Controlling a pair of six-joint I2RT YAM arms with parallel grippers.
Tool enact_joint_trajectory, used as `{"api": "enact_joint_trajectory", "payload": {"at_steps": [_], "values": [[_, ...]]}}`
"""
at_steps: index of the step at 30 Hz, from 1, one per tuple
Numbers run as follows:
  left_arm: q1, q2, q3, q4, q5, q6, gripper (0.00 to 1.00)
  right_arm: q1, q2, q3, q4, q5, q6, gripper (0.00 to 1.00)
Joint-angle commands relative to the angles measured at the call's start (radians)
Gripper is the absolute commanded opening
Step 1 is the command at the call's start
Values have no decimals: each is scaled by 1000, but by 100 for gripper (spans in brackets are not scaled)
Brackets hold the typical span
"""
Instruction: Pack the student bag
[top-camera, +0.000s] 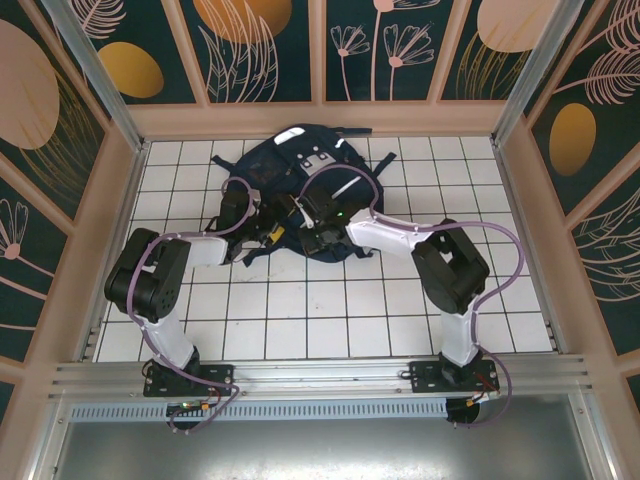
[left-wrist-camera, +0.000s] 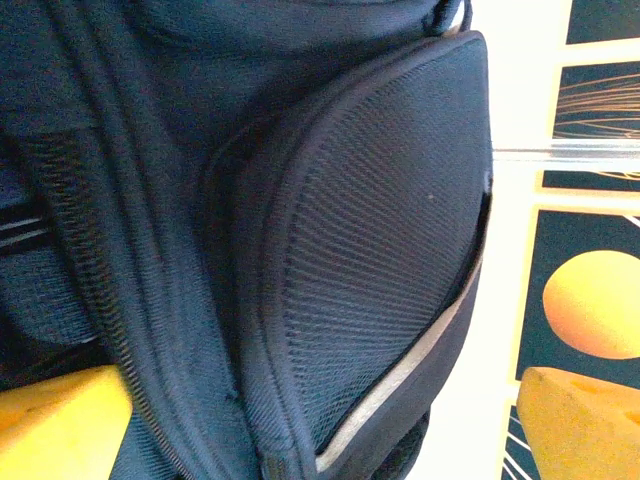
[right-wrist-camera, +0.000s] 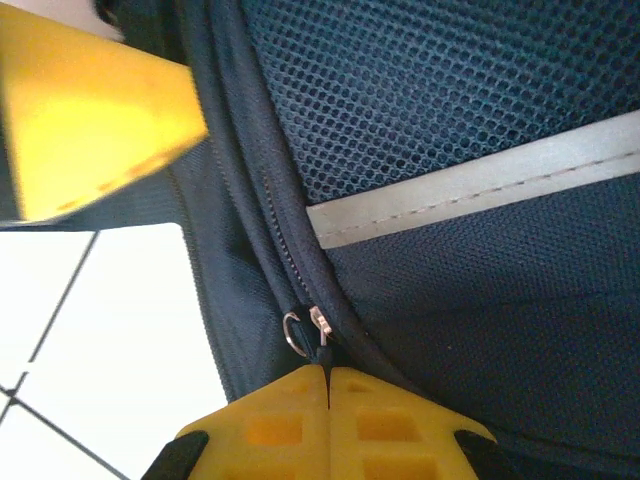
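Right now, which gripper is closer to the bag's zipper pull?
Right. The right gripper pinches the zipper pull; the left gripper stands open over the student bag's mesh pocket.

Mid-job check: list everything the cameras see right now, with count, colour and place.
student bag: one, navy blue, far centre of the table
mesh pocket: one, navy, on the bag's side
reflective stripe: one, silver-grey, beside the zip
zip slider: one, metal, at the right fingers' tips
table: one, white tiles
wall panels: several, dark teal with orange shapes, around the table
arms: two, white and black, reaching to the bag
left fingers: two, yellow, open, at the mesh pocket
right fingers: two, yellow, shut
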Motion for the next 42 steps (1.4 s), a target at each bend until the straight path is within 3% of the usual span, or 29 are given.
{"api": "enact_joint_trajectory", "payload": {"at_steps": [1,3,6,12,14,21,26,29,33,39,42], "values": [[-13,32,64,21,24,27,98,-32,-83,-14,120,-206,54,0],[-14,80,81,42,33,25,86,-48,-109,-28,134,-254,70,0],[-12,152,85,112,60,-11,51,-64,-158,-70,151,-287,90,0],[-13,174,92,166,67,-43,22,-82,-217,-147,162,-280,102,0],[-13,161,109,128,60,-22,0,-87,-212,-159,152,-265,95,0],[-13,127,136,47,38,23,0,-96,-192,-135,61,-112,26,0],[-14,126,111,111,66,-35,0,-95,-110,-54,-6,-97,-15,28],[-13,110,101,117,63,-46,0,-89,-77,-50,-12,-94,-16,37],[-13,99,100,120,58,-57,0,-86,-57,-65,3,-104,-7,38],[-13,96,98,165,76,-102,0,-72,-6,-47,8,7,-16,38],[-13,82,79,178,79,-114,0,-75,8,-26,50,1,-13,39]]}}
